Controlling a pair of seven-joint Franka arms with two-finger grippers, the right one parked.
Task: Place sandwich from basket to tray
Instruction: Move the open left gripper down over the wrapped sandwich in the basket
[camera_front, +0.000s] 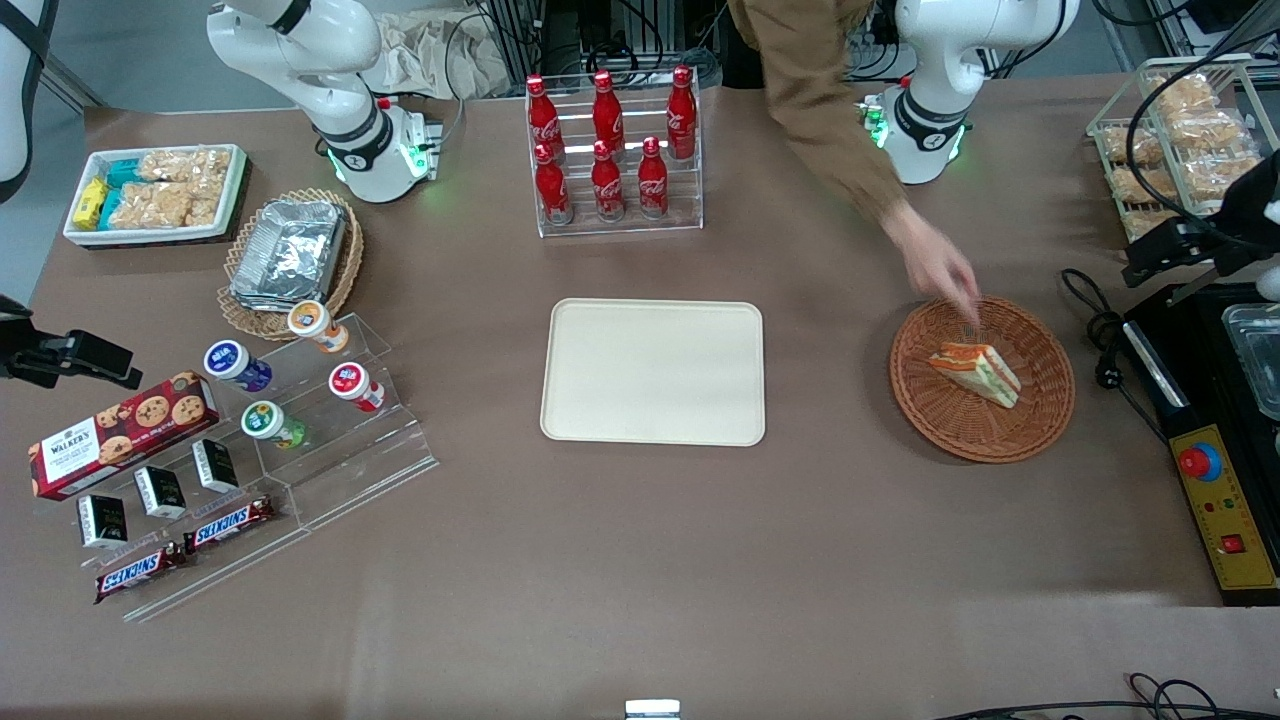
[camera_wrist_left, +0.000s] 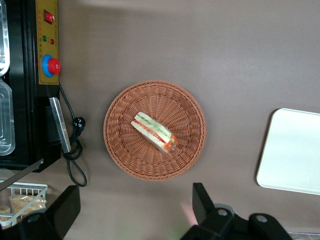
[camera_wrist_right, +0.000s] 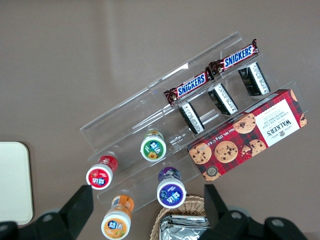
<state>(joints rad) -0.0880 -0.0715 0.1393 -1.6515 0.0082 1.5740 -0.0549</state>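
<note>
The sandwich (camera_front: 975, 372) lies in the reddish-brown wicker basket (camera_front: 985, 430) toward the working arm's end of the table. The cream tray (camera_front: 652, 372) lies bare at the table's middle, beside the basket. My left gripper (camera_front: 1165, 250) hangs high above the table at the working arm's end, beside the basket. In the left wrist view the gripper (camera_wrist_left: 135, 205) is open and empty, with the basket (camera_wrist_left: 150, 167), the sandwich (camera_wrist_left: 154, 132) and the tray's edge (camera_wrist_left: 295, 150) below. A person's hand (camera_front: 940, 265) reaches over the basket's rim, close to the sandwich.
A black control box (camera_front: 1215, 500) with a red button and a cable (camera_front: 1100, 330) lie beside the basket. A wire rack of bagged snacks (camera_front: 1180, 140) stands above it. A rack of cola bottles (camera_front: 610, 150) stands farther from the camera than the tray.
</note>
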